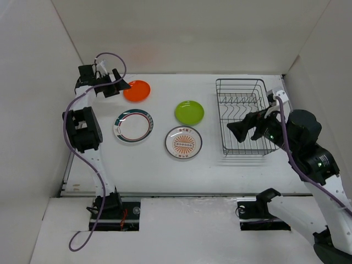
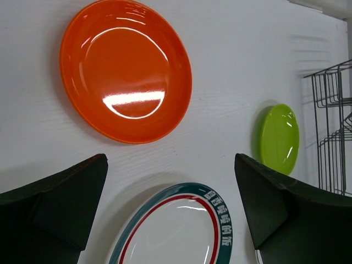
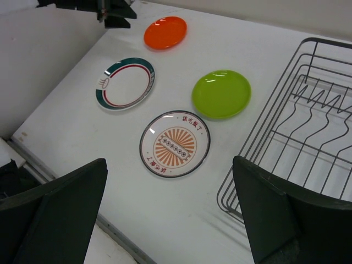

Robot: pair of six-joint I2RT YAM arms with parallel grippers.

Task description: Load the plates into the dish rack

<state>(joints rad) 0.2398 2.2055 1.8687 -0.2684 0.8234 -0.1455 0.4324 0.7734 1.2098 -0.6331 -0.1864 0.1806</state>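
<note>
4 plates lie flat on the counter [image 1: 159,168]: orange plate [image 1: 137,91] at 11 o'clock, rimmed plate [image 1: 133,126] at 9, lime plate [image 1: 189,112] and sunburst plate [image 1: 183,142] central. The dish rack [image 1: 220,118] stands at 3. The left gripper [image 1: 122,86] is spread and empty beside the orange plate. The right gripper [image 1: 231,130] is spread and empty over the rack's 8 o'clock corner.

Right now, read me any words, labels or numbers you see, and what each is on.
White round plate with green-and-red rim: white characters on the green band, too blurred to read.
White round plate with orange sunburst centre: red characters around the rim, too small to read.
Plain orange plate, lime green plate, black wire dish rack: none.
</note>
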